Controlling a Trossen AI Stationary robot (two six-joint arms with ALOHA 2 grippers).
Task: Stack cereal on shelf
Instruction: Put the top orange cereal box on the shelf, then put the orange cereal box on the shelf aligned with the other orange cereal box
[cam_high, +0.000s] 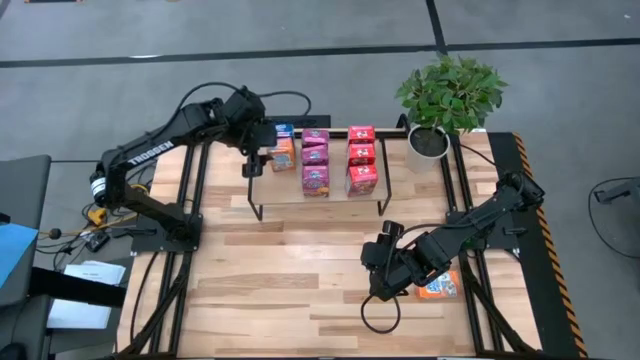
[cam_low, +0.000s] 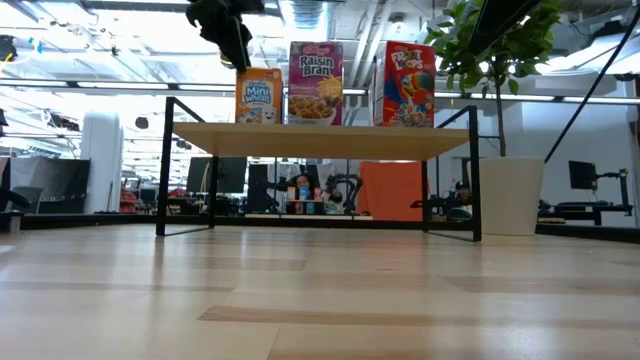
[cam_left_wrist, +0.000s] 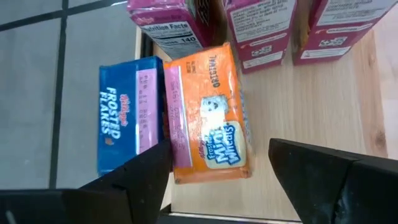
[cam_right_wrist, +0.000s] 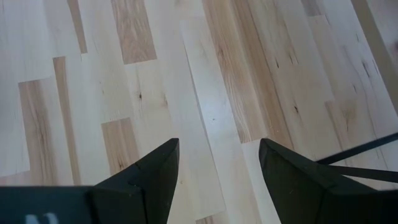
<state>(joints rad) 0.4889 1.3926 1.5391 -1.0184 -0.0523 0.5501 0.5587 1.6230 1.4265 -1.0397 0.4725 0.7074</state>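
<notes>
The shelf (cam_high: 330, 197) stands at the table's far middle, and its board (cam_low: 320, 140) carries upright cereal boxes. There is an orange-and-blue pair (cam_high: 284, 146) at its left end, a magenta row (cam_high: 315, 160) and a red row (cam_high: 361, 160). The low view shows the orange box (cam_low: 258, 95), a magenta box (cam_low: 315, 82) and a red box (cam_low: 403, 84). My left gripper (cam_high: 254, 165) hangs open just above the orange box (cam_left_wrist: 211, 118), a finger on either side, apart from it. A blue box (cam_left_wrist: 127, 121) stands behind the orange one. My right gripper (cam_high: 380, 280) is open over bare wood (cam_right_wrist: 219, 144).
One more orange box (cam_high: 440, 285) lies flat on the table near the right edge, beside my right arm. A potted plant (cam_high: 445, 100) stands at the shelf's right end. A dark cable loop (cam_high: 380, 318) hangs from my right wrist. Bare wood stretches across the near half.
</notes>
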